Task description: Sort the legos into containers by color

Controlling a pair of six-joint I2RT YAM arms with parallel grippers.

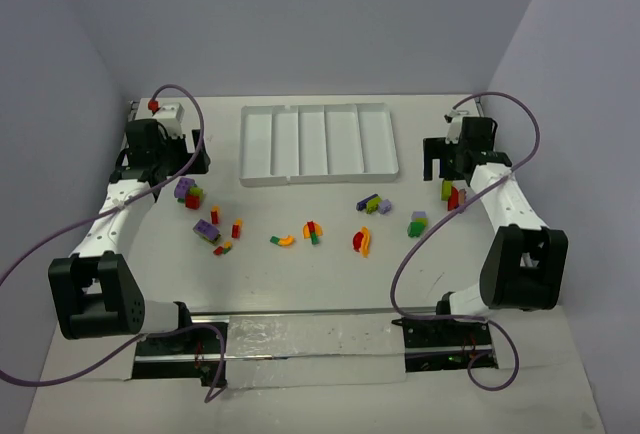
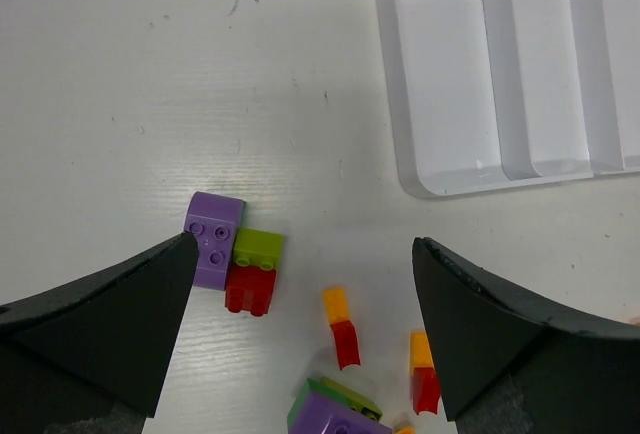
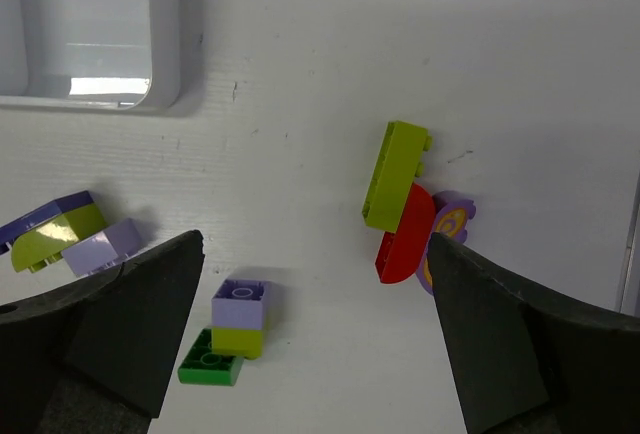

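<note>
Pale lilac walls [image 1: 300,24] are enclosing a white surface [image 1: 300,274], where a white tray [image 1: 320,180] of five narrow containers [image 1: 313,141] is lying at the far middle. The left pincer [image 2: 302,244] and right pincer [image 3: 315,242] are each standing wide, holding nothing. The legos [image 1: 312,230] are lying scattered on the surface on the tray's near side. A purple brick [image 2: 213,239], lime brick [image 2: 258,247] and red brick [image 2: 250,289] are touching under the left pincer. A long lime brick [image 3: 395,174] is touching a curved red brick [image 3: 405,234] under the right.
</note>
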